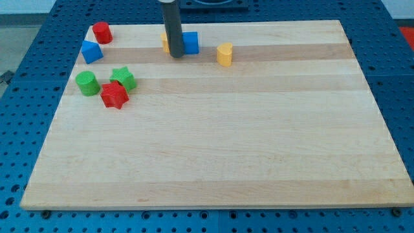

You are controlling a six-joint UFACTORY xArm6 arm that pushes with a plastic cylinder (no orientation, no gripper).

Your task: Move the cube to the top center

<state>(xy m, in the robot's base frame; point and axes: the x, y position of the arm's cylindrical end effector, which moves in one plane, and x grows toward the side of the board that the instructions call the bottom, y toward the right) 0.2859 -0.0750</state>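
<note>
A blue cube sits near the view's top centre of the wooden board. My tip rests just left of and slightly below the cube, touching or nearly touching it. The dark rod hides most of a yellow block just left of it; its shape cannot be made out. A yellow heart-shaped block sits to the right of the cube.
At the view's top left are a red cylinder and a blue wedge-like block. Below them sit a green cylinder, a green star and a red star, close together.
</note>
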